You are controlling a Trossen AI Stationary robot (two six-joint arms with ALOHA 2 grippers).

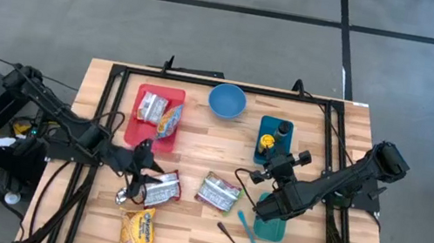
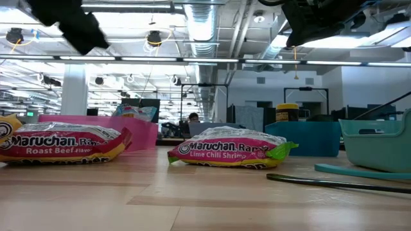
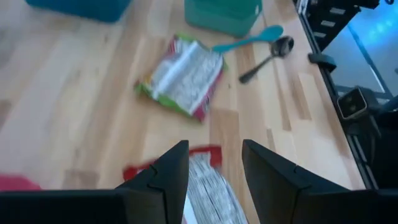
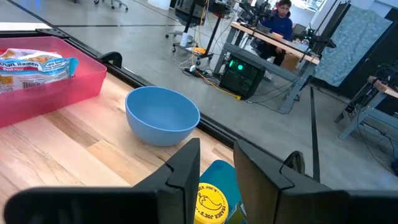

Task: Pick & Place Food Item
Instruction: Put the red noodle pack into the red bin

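Note:
A Maruchan roast beef ramen pack (image 1: 160,188) lies flat on the wooden table (image 1: 180,239), left of the middle. My left gripper (image 3: 214,168) hovers open above it, clear of it in the low view (image 2: 70,25); the pack's red edge (image 3: 205,180) shows between the fingers. A lime chili shrimp pack (image 1: 218,192) lies to its right, and a yellow pack (image 1: 137,230) lies near the front edge. A red tray (image 1: 138,126) at the far left holds two more packs. My right gripper (image 4: 216,168) waits slightly open and empty above the blue tray (image 1: 276,124).
A blue bowl (image 1: 226,101) sits at the far middle. The blue tray holds a yellow jar (image 4: 211,202) and a dark bottle (image 1: 283,133). A teal container (image 1: 272,228), a teal spoon (image 1: 249,235) and a metal spoon (image 1: 235,242) lie at the near right.

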